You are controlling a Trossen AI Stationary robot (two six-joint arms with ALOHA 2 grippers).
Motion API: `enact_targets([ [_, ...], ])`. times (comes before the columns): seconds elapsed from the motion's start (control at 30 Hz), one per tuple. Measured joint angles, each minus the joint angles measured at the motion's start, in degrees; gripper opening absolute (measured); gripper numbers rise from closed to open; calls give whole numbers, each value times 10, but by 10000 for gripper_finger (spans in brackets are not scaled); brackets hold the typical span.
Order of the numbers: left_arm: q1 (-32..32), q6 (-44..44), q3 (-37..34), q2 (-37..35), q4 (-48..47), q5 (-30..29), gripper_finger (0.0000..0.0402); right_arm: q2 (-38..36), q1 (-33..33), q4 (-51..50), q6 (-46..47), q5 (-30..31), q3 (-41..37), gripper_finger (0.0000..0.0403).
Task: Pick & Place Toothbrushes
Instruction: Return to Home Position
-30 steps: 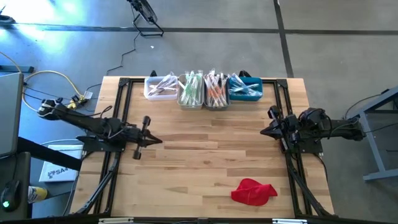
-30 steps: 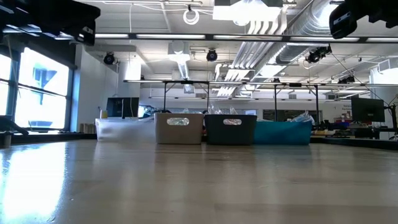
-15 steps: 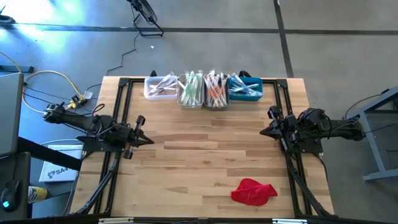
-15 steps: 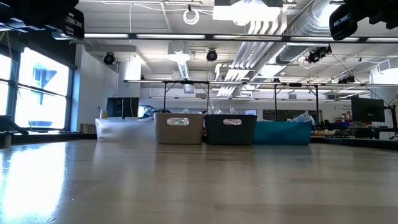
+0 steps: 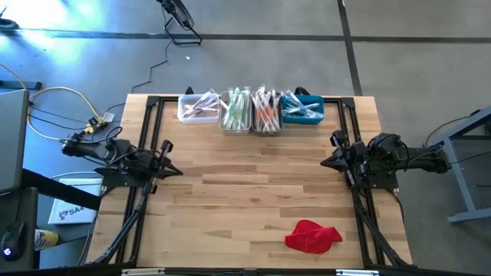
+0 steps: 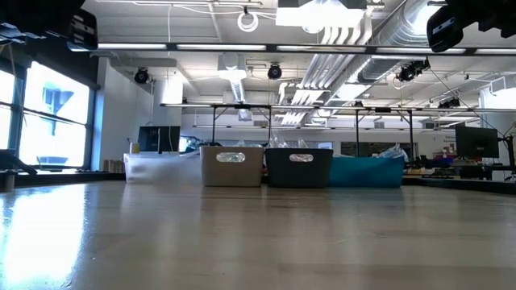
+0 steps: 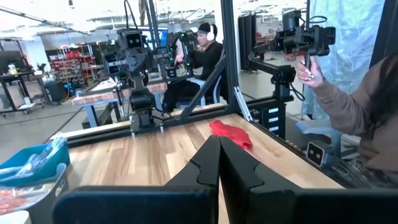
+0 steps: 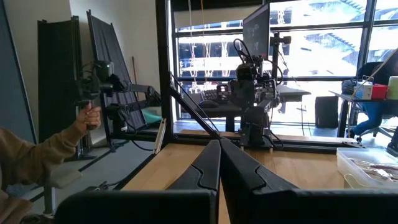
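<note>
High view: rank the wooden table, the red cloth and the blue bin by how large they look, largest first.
1. wooden table, by far the largest.
2. red cloth and blue bin: about alike. The cloth is wider but irregular, so I will not rank them.

light: daylight is pouring through the window (image 6: 48, 113) | glare: a pale sheen is spreading across the table (image 6: 48, 234)'s left edge | overhead: ceiling lamps (image 6: 322, 14) are glowing bright

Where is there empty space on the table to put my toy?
The table is bare between the left gripper and right gripper, from the bins to the red cloth. The far edge is crowded with toothbrushes.
</note>
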Motion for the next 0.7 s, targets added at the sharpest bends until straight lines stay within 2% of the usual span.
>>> enact_targets([
  [0.37,0,8,0,-9,-20,2,0,0,0,0,0,0,0,2],
  [0.57,0,38,0,-9,-5,67,0,0,0,0,4,0,0,2],
  [0.7,0,43,-10,-9,8,70,0,0,0,0,4,0,0,2],
])
